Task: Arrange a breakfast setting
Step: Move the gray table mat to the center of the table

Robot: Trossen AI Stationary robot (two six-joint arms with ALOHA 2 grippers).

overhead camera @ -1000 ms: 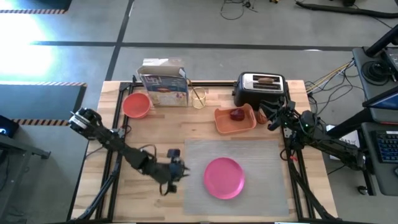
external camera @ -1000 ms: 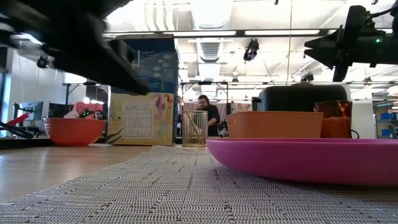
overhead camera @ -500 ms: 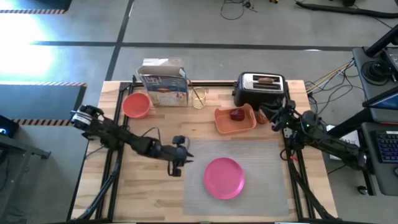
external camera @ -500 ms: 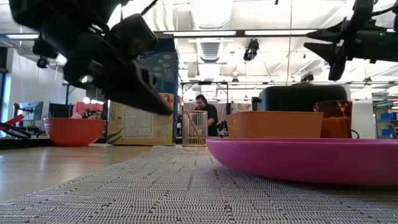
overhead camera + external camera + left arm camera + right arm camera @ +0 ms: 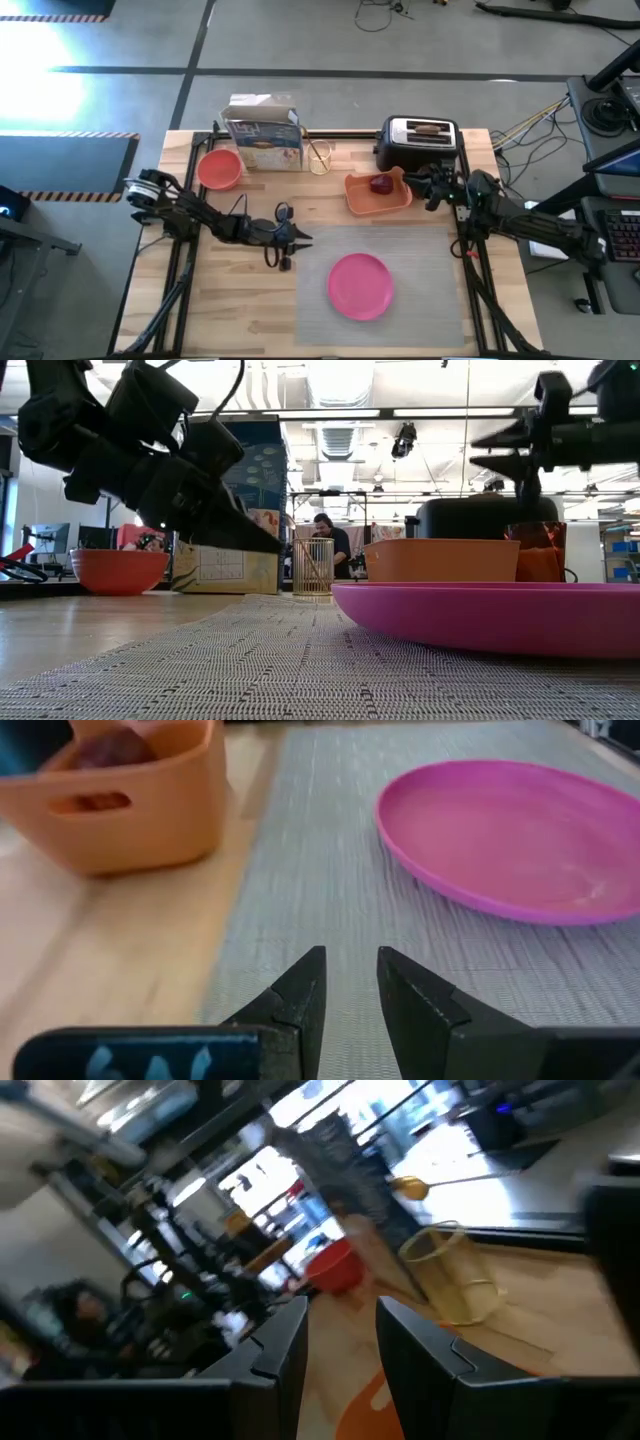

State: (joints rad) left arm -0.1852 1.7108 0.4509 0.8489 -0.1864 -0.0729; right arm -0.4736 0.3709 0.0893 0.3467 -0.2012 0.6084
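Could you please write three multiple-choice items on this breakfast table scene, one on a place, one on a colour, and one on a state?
1. Where does the red apple lie?
A. In the orange tray
B. On the pink plate
C. In the orange bowl

2. What colour is the placemat under the plate?
A. Blue
B. Grey
C. Green

3. What is on the pink plate?
A. A slice of toast
B. A cup
C. Nothing

Answers:
1. A, the high view shows the apple inside the tray beside the toaster.
2. B, both the high view and the left wrist view show a grey woven mat.
3. C, the plate's surface is bare in the high and left wrist views, while the left gripper hangs beside the mat with its fingers slightly apart, holding nothing.
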